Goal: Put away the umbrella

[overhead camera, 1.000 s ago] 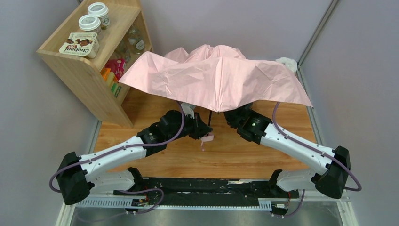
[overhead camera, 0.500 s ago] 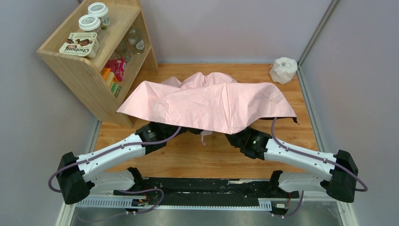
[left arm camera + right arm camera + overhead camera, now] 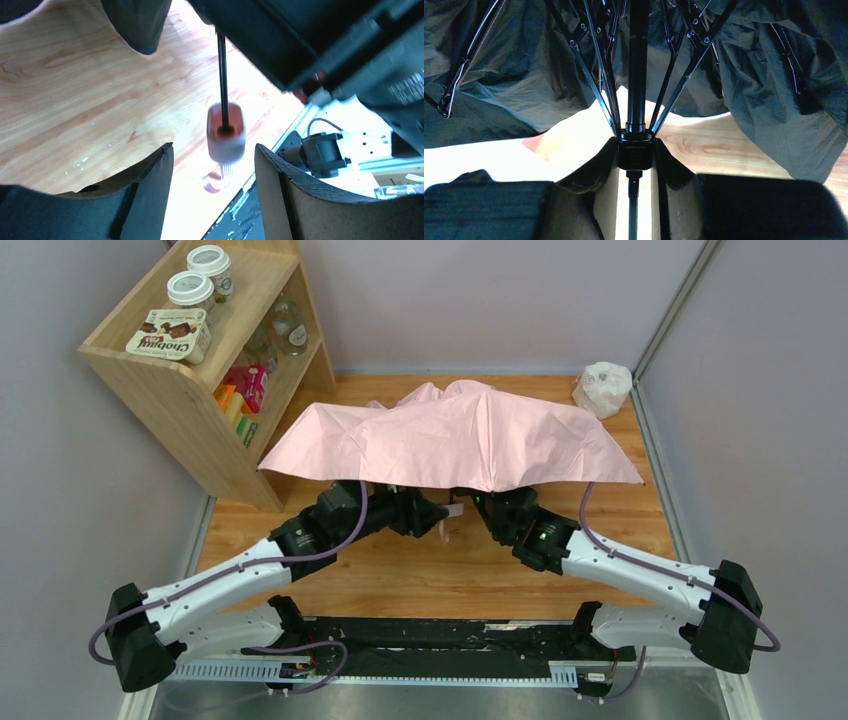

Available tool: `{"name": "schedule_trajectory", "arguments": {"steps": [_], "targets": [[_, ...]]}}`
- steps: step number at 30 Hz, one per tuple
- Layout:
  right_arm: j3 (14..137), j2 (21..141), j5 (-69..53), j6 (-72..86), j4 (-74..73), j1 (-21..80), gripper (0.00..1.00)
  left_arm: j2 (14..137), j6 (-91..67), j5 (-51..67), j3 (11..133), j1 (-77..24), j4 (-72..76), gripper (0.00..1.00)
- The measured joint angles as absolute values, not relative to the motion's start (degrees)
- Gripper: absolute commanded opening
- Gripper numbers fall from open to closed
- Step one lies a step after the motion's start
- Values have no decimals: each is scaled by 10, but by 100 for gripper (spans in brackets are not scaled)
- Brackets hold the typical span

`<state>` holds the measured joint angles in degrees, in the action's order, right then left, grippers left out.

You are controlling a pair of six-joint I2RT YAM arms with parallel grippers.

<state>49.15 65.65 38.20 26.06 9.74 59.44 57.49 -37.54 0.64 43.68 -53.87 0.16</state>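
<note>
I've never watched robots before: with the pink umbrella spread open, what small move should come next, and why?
Probably close the left pincer on the small pink handle: it hangs between its open jaws, ungripped. The right pincer clamps the black runner of the pale pink fabric folding umbrella, so steadying the handle might let it collapse.

Overhead view plus two close wrist views.
Top camera looks steeply down over the whole table (image 3: 400, 575); left wrist sights between its fingers (image 3: 142, 200) at the umbrella (image 3: 226, 131) handle; right wrist, very close, looks between its fingers (image 3: 596, 172) up the same shaft.
</note>
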Motion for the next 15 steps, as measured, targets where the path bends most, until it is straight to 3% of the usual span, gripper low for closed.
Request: {"name": "schedule_trajectory", "arguments": {"steps": [3, 8, 15], "targets": [[492, 660, 379, 250, 115, 580, 0, 529, -379, 13, 412, -539, -3, 66], [499, 679, 364, 198, 154, 557, 0, 450, -379, 61, 363, -538, -16, 51], [462, 684, 305, 95, 250, 531, 0, 279, -347, 186, 340, -539, -118, 56]]}}
